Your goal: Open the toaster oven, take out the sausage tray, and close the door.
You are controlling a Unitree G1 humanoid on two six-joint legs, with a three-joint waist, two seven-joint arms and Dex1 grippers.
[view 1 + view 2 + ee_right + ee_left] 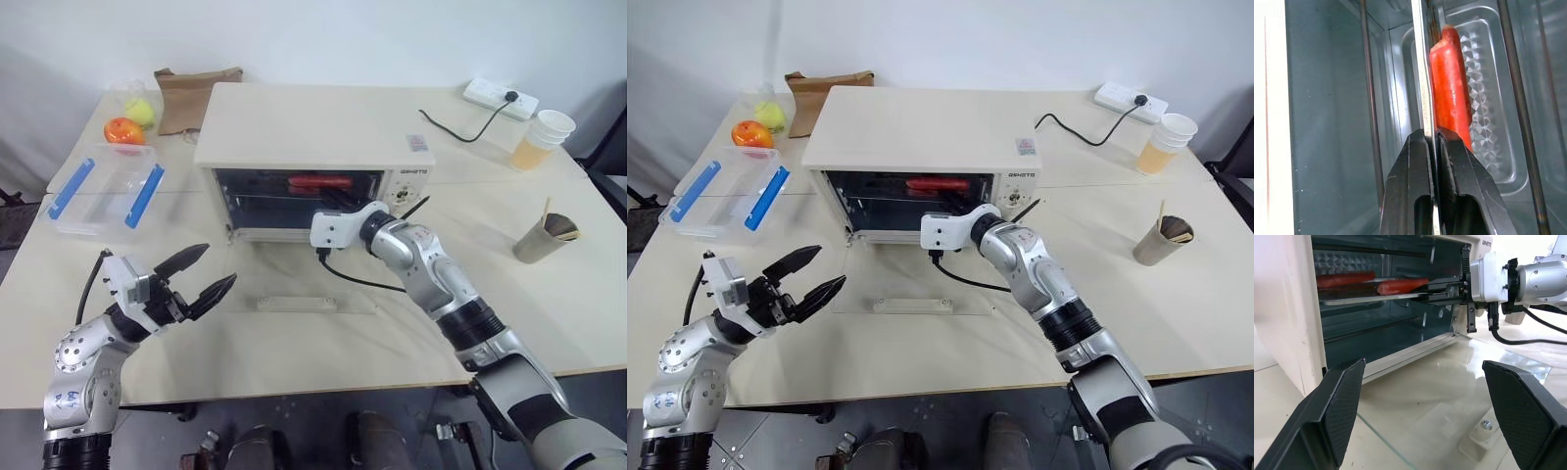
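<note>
**Inside the oven mouth: tray rim pinched, draw it out level**

At the open front of the large cream-white boxy toaster oven, your right gripper is closed tight on the thin front rim of the shallow silver metal sausage tray, which sits on its rails in the upper part of the cavity with red sausages lying on it. The clear glass door with its cream-white bar handle lies folded flat on the tabletop in front of the oven.

To do this step well, pull straight back along the rails and keep the tray level, so the sausages do not roll. The grip is on a narrow edge, so I would go slowly and watch for tilt as the tray leaves its supports.

Your left gripper hovers wide apart over the tabletop, near the door's left end, free to support the tray.

Mind the cavity's side walls and the glass beneath the tray's path. Open tabletop lies forward of the door; the clear plastic box with blue clips stands well apart to the left.
</note>
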